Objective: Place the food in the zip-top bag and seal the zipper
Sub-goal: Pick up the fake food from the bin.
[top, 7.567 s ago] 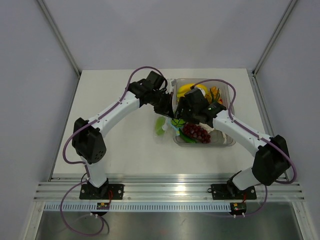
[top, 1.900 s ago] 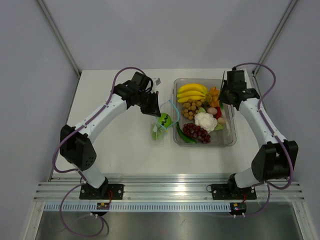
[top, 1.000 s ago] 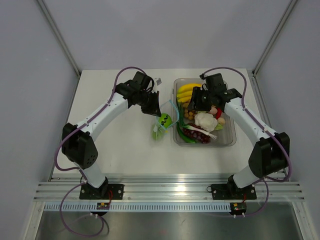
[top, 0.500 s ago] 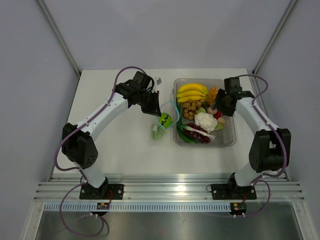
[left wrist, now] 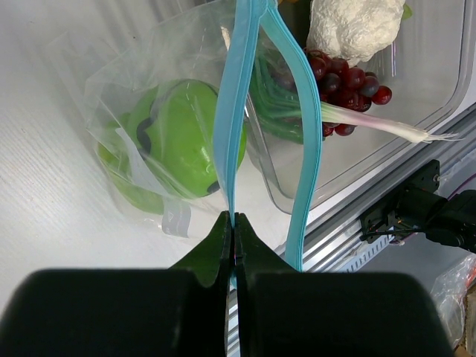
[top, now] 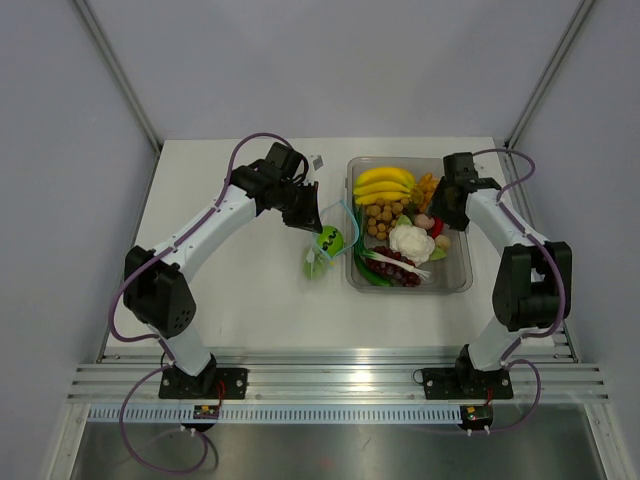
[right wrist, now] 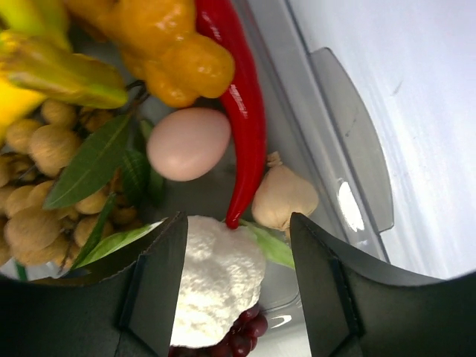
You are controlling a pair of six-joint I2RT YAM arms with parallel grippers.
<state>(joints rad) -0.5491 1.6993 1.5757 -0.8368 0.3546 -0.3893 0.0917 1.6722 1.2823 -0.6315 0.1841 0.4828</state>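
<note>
Moved: right gripper [top: 440, 205] has shifted from mid-tub to the tub's right side over the last second; the left gripper [left wrist: 232, 223], bag and green pieces have stayed put.
Tub [top: 460, 286]: one, still holding one cauliflower [right wrist: 219, 282], one grape bunch [left wrist: 342, 78] and one red chili [right wrist: 242, 111].
Zip-top bag [left wrist: 134, 89]: one, lying on the table just left of the tub, mouth held open.
Green pieces [left wrist: 178, 141]: two, already inside the bag.
Peach piece [right wrist: 188, 143]: one, still in the tub, not yet bagged.
Zipper [left wrist: 236, 111]: unsealed; its two blue strips are apart.
Left gripper: jaws clamped tight on one zipper strip.
Right gripper: fingers spread wide and empty, near the peach piece.
Left to do: probably bagging the peach piece, then sealing.
</note>
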